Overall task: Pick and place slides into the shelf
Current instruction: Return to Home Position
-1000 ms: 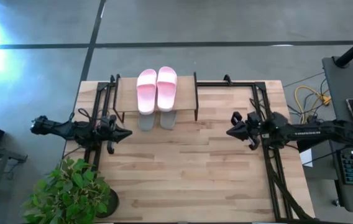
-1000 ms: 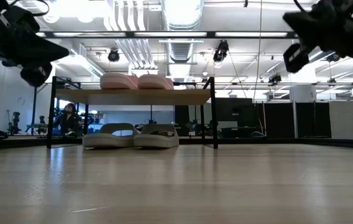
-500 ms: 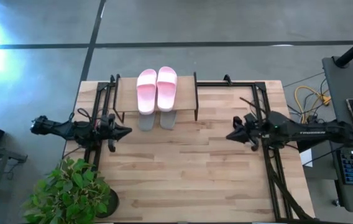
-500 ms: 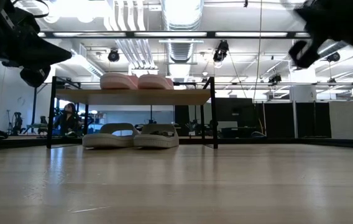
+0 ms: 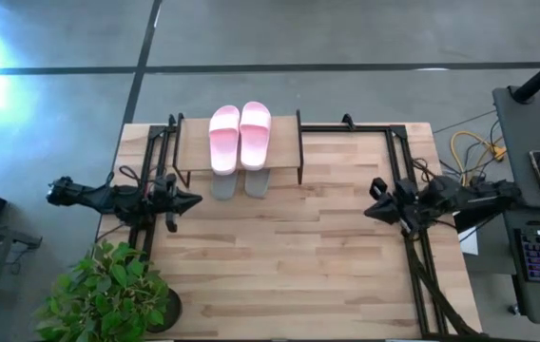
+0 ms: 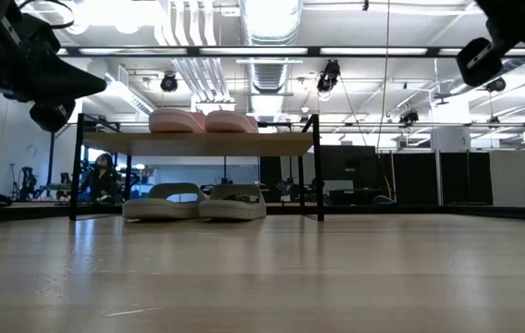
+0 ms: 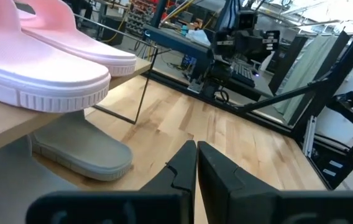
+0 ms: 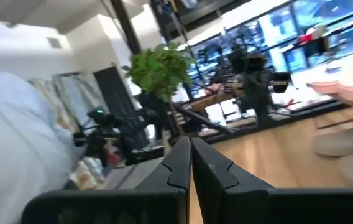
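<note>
One table point(image 5: 279, 256) carries the shelf point(image 5: 190, 142) at its far edge. Pink slides point(image 5: 224, 138) lie paired on top, grey-green slides point(image 6: 163, 202) beneath. Left gripper point(image 5: 194, 200) and right gripper point(image 5: 369, 213) hover at opposite sides, fingers pressed together, empty.

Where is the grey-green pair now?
High view: the grey-green pair lies under the shelf, left of centre at the table's far edge, directly beneath the pink pair.
</note>
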